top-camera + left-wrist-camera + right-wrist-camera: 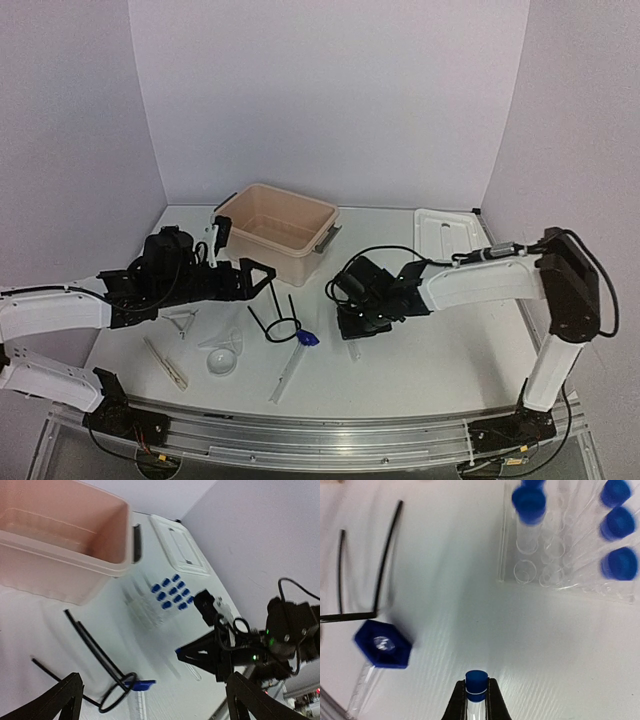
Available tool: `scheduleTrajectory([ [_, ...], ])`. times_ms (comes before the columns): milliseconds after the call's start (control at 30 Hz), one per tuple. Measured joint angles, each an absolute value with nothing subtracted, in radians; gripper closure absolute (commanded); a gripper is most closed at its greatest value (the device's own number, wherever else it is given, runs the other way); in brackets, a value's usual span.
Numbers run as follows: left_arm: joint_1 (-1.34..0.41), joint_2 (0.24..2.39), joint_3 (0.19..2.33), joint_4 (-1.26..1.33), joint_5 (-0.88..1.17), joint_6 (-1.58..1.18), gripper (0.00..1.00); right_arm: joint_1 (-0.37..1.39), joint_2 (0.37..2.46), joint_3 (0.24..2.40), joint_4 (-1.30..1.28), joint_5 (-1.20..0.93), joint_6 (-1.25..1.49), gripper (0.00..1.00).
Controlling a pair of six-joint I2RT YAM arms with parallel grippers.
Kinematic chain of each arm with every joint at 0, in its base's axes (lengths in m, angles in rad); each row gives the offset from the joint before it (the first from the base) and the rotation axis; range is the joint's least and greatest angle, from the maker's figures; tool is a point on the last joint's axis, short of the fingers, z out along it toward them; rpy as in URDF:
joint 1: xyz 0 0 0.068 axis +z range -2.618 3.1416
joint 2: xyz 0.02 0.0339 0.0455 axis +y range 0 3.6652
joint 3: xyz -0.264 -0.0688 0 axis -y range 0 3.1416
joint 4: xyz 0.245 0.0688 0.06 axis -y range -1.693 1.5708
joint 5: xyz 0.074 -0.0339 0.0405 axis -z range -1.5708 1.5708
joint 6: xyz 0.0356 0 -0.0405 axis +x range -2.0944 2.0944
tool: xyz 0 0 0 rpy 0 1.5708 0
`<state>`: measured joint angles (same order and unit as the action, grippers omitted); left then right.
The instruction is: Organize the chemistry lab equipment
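Left arm reaches in well above the table from the left. Left gripper [262,274] jaws are wide open and empty, near the black wire ring stand [94,645]. Right arm folds in toward centre. Right gripper [477,700] is clamped on a blue-capped tube [476,684] just under the cap. Tube's long axis points at the clear tube rack [555,565], cap end leading, close but apart.

one beige tub [275,232]. one white lid [450,235]. one clear tube rack [145,609]. one black wire ring stand [278,322]. one clear funnel [222,355]. one wooden clamp [165,362]. one long clear piece with a blue end [290,368]. blue-capped tubes [172,590]: about eleven in the rack, blurred, plus one lone tube [476,682].
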<state>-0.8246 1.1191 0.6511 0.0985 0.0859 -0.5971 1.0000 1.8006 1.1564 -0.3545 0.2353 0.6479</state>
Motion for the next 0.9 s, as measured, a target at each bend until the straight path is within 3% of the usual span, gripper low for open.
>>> scheduleTrajectory([
  [267, -0.825, 1.208, 0.647, 0.368, 0.477, -0.555, 0.06, 1.0, 1.371, 0.985, 0.068, 0.141, 0.597, 1.0],
  [567, -0.825, 1.438, 0.729, 0.631, 0.789, -0.619, 0.18, 1.0, 1.349, 0.929, 0.354, 0.06, 0.587, 1.0],
  [733, -0.825, 1.5, 0.796, 0.691, 0.86, -0.639, 0.31, 1.0, 1.385, 0.929, 0.444, 0.03, 0.587, 1.0],
  [900, -0.825, 1.534, 0.829, 0.71, 0.89, -0.653, 0.53, 1.0, 1.441, 0.933, 0.483, -0.006, 0.587, 1.0],
])
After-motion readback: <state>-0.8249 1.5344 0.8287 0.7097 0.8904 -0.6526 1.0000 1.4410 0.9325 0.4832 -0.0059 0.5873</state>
